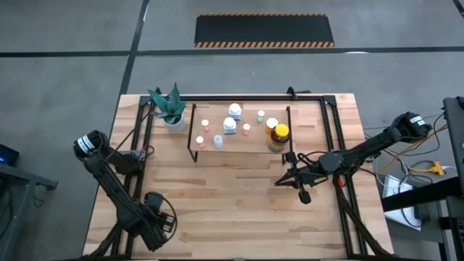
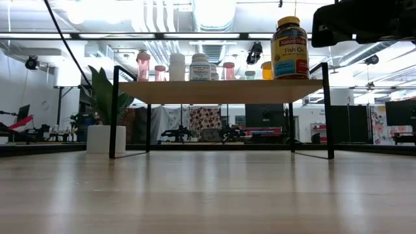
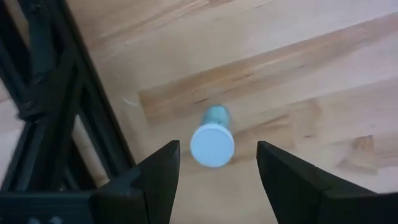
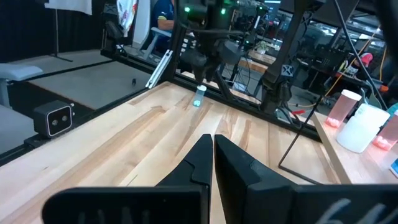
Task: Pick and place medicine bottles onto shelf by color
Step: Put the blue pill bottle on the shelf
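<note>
Left wrist view: your left gripper (image 3: 214, 171) spread above white-capped bottle (image 3: 212, 138) | right gripper (image 1: 286, 177) pressed together, at shelf's (image 1: 254, 145) 5 o'clock

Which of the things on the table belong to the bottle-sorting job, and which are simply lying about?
Job: shelf; bottles on it; white-capped bottle on the table beneath the open left hand; right hand, shut, before the shelf.
Lying about: potted plant.
</note>
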### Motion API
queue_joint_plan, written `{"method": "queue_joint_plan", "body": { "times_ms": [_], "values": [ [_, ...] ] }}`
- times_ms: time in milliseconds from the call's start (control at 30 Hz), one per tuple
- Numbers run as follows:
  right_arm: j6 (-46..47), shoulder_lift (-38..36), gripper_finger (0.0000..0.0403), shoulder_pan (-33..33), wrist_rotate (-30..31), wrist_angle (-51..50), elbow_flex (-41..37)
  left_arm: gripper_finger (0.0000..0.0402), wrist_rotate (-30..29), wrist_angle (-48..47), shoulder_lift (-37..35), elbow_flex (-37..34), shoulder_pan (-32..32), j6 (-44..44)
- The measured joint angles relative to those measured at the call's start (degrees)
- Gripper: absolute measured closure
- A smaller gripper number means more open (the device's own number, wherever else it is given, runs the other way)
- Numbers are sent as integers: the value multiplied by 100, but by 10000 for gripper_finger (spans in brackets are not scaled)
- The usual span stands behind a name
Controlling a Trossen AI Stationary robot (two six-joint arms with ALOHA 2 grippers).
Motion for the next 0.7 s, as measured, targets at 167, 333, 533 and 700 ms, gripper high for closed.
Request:
{"method": "queue_joint_plan", "body": {
  "times_ms": [167, 333, 533, 700],
  "values": [
    [1, 0, 394, 0, 0, 0, 0, 206, 66, 564, 11, -349, -2, 23],
    [-2, 0, 394, 0, 0, 0, 0, 206, 94, 670, 11, -450, -2, 44],
    [1, 0, 394, -1, 0, 0, 0, 240, 94, 676, 11, -450, -2, 46],
    [2, 0, 394, 0, -1, -3, 0, 299, 96, 704, 11, -450, -2, 46]
  ]
}}
